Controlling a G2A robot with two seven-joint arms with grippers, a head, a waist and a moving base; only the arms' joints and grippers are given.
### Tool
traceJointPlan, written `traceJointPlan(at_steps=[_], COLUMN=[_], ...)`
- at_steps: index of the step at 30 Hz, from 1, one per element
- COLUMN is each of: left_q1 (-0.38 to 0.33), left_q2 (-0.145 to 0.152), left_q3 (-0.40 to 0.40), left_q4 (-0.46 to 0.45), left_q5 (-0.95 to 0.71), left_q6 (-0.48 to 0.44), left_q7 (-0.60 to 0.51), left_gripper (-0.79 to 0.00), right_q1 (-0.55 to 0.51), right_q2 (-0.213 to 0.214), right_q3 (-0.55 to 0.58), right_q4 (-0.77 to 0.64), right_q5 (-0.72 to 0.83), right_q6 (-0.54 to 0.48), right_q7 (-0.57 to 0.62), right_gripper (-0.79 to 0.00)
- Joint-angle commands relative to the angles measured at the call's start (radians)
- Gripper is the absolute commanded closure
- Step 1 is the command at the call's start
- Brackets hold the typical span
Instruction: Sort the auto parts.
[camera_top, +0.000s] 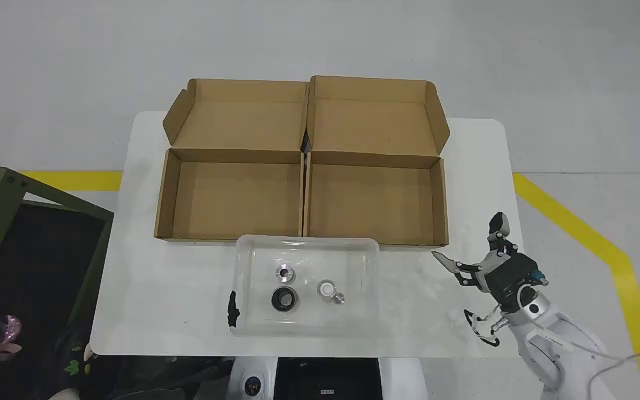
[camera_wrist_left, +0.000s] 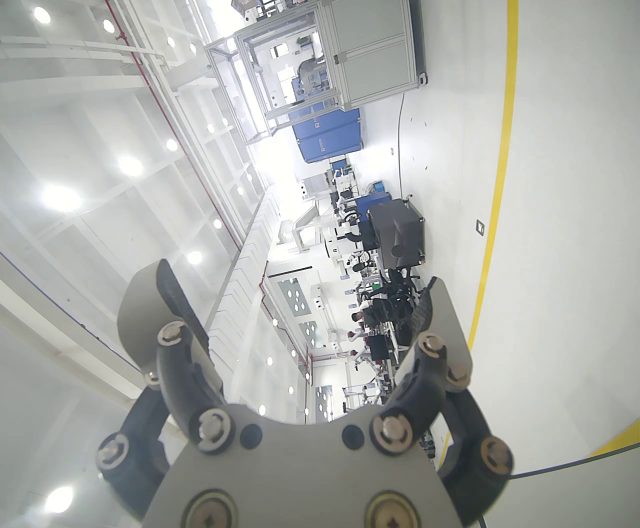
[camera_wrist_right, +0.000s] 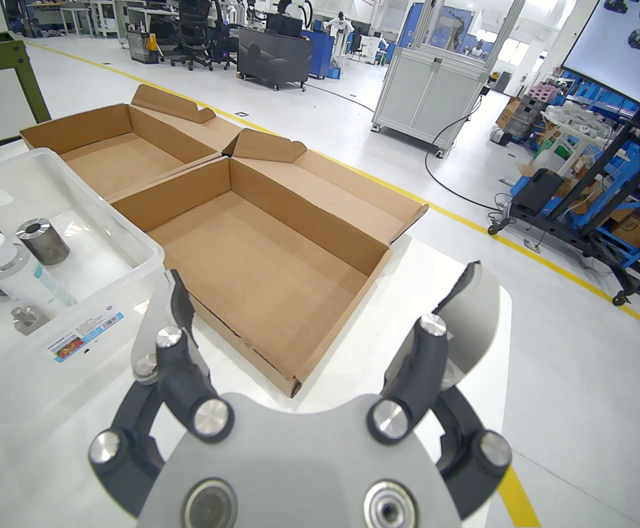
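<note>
The desk (camera_top: 470, 160) carries two open cardboard boxes side by side in the upper middle of the top view. The left box (camera_top: 232, 200) and the right box (camera_top: 375, 203) meet along a shared wall, with their lids folded back toward the top of the frame. Just below them, at lower centre, sits a clear tray (camera_top: 358, 318), its far rim just beside the boxes' front walls. The auto parts lie inside it. A metal cylinder (camera_top: 286, 272) stands upright, a black ring (camera_top: 285, 299) is just below it in the frame, and a silver piece (camera_top: 331, 291) lies to their right. The right gripper (camera_top: 458, 290) hangs over the desk's lower right corner, to the right of the tray, its jaws spread wide and holding nothing. The left gripper (camera_wrist_left: 300, 280) points out across the hall, its jaws likewise released with nothing between them.
</note>
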Motion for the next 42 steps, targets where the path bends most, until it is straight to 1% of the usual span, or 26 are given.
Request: traceJointPlan(at_steps=[1,34,38,40,42], left_q1=[0.0,0.0,0.0,0.0,0.0], left_q2=[0.0,0.0,0.0,0.0,0.0], left_q3=[0.0,0.0,0.0,0.0,0.0], left_q4=[0.0,0.0,0.0,0.0,0.0], left_q5=[0.0,0.0,0.0,0.0,0.0], left_q6=[0.0,0.0,0.0,0.0,0.0], left_q7=[0.0,0.0,0.0,0.0,0.0], left_gripper=[-0.785,-0.785,-0.785,-0.785,-0.785], right_q1=[0.0,0.0,0.008,0.015,0.024], right_q2=[0.0,0.0,0.0,0.001,0.003], right_q3=[0.0,0.0,-0.012,-0.022,-0.035], right_q4=[0.0,0.0,-0.019,-0.028,-0.04], right_q5=[0.0,0.0,-0.033,-0.042,-0.049], right_q6=[0.0,0.0,0.059,0.06,0.041], right_q7=[0.0,0.0,0.042,0.063,0.089], right_gripper=[-0.785,-0.785,-0.785,-0.785,-0.785])
